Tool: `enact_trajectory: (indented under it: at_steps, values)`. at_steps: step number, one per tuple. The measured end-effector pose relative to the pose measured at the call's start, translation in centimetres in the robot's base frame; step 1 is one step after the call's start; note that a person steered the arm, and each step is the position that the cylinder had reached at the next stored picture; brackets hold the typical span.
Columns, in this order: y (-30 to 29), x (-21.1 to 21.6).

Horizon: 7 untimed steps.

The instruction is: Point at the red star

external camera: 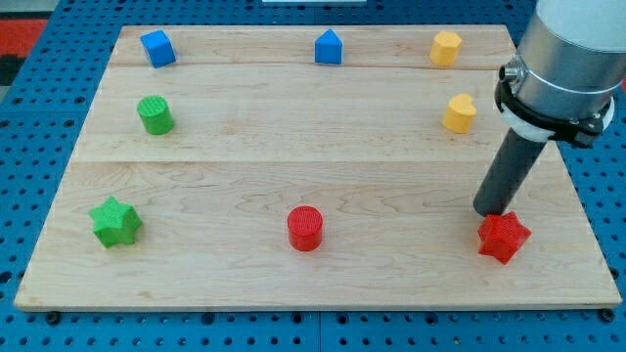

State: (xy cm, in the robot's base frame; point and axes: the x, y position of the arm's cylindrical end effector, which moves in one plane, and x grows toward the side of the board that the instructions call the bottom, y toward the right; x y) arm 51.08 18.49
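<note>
Broadly, the wooden board (293,147) fills the frame, pale planks with visible grain and two seams running across; its bottom edge and both slanting side edges show, with blue pegboard (39,117) beyond them. Most open room lies in the board's middle, a wide band between the top row of blocks and the bottom row.

Next in size, the arm (562,59) enters from the view's top right: a grey cylinder with a black collar, then a dark straight rod slanting down toward the view's left. The tool is a plain rod with nothing to spread or pinch. The tip (489,210) stands at the upper left edge of the red star (504,237); whether it touches cannot be told.

That star, with ribbed printed faces, sits near the bottom right corner, close to the board's right and bottom edges.

Also along the bottom: a green star (115,222) at left and a red cylinder (305,228) in the middle. A green cylinder (155,114) stands at mid left. Along the top edge are a blue block (156,47), a blue triangular block (329,47) and a yellow block (446,47); a yellow heart (459,113) lies below it.
</note>
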Motion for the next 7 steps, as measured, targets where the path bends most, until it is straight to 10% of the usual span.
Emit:
enact_trajectory:
  at_steps: [2,7]
  values:
    - [4.5,-2.8]
    - [13.7,8.3]
